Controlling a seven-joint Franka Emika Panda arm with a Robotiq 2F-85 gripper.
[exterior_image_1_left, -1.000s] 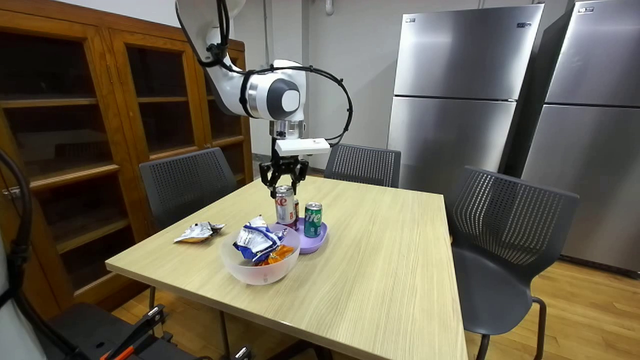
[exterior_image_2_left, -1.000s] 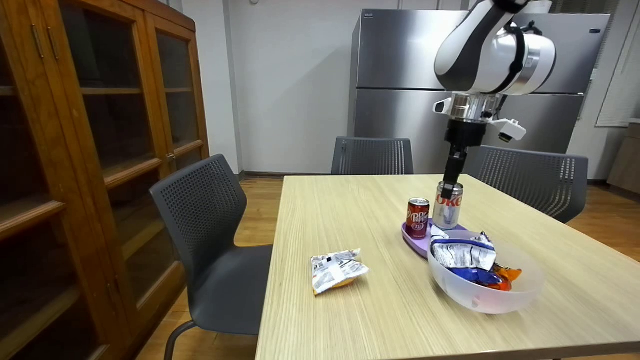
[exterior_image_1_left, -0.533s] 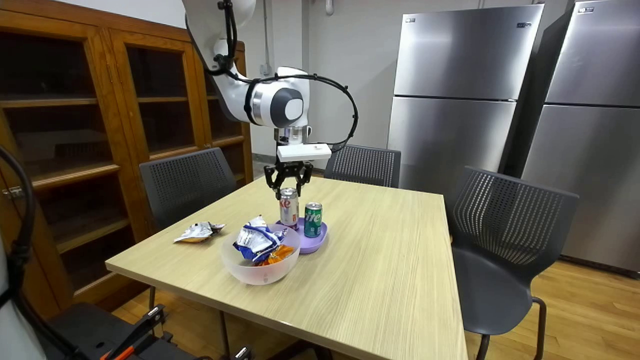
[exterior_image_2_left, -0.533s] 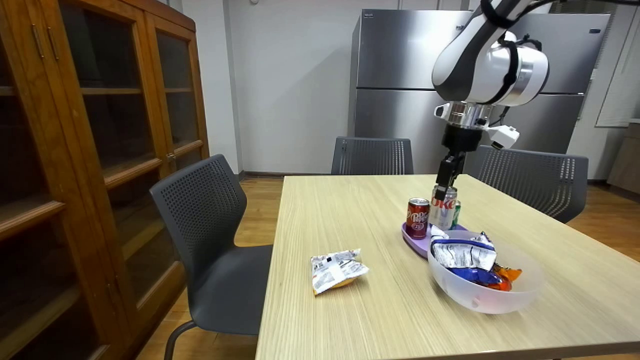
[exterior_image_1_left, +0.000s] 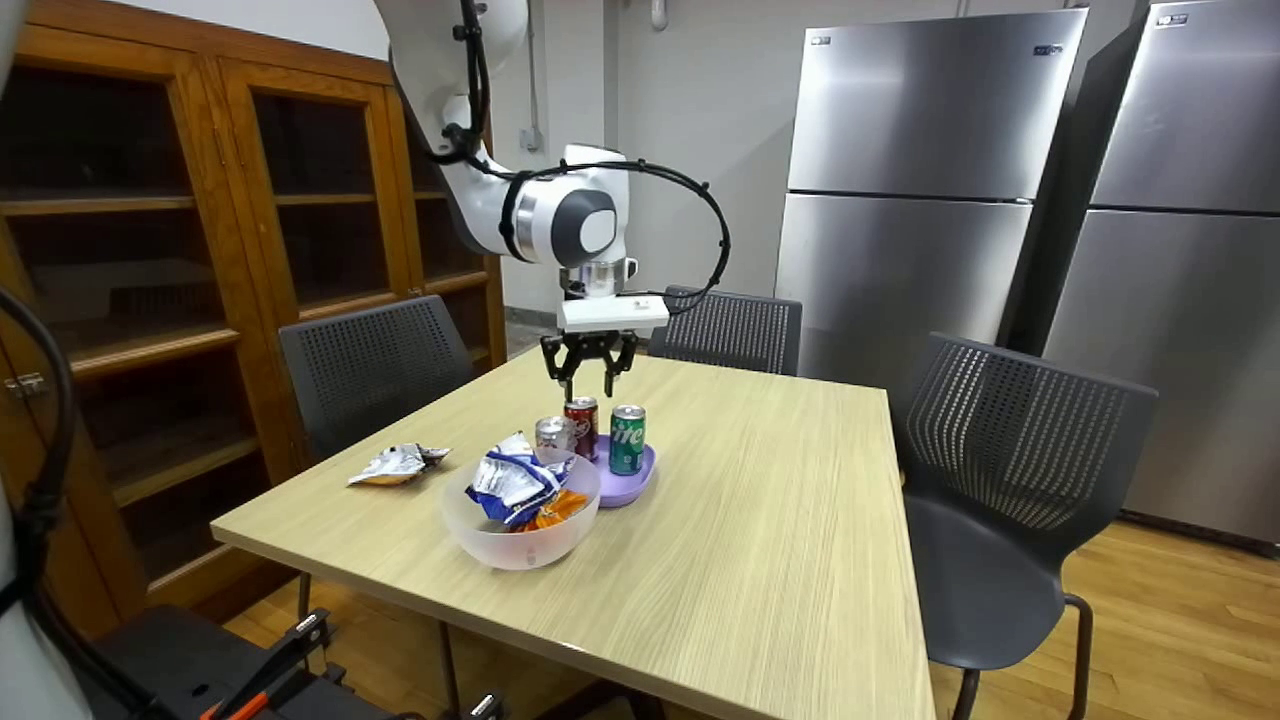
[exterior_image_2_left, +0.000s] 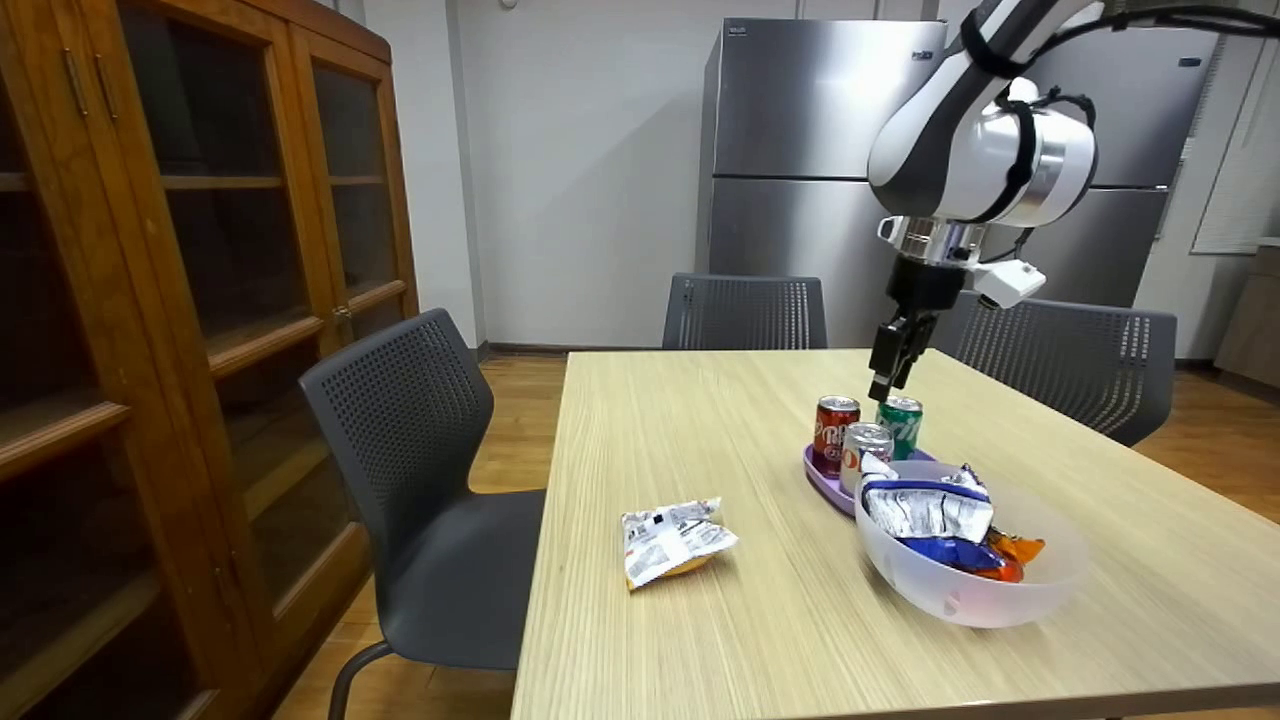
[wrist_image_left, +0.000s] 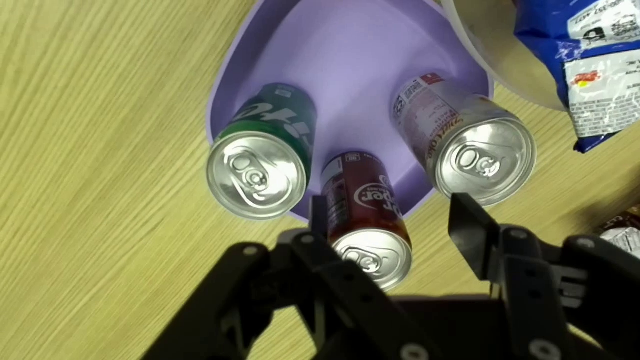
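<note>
Fingers (wrist_image_left: 472, 235) hang spread apart above the purple tray (wrist_image_left: 350, 60), near the Dr Pepper can (wrist_image_left: 367, 210) at lower centre of the wrist view; whether one touches it cannot be told. The Sprite can (wrist_image_left: 262, 150) and Diet Coke can (wrist_image_left: 465, 142) share the tray. A frosted bowl (wrist_image_left: 505, 55) with snack bags (wrist_image_left: 600, 55), cut off at upper right, hides parts of the tray and Diet Coke can in both exterior views. A loose silver bag (exterior_image_2_left: 675, 540) lies on the worktop (exterior_image_2_left: 640, 420) at lower centre of an exterior view.
</note>
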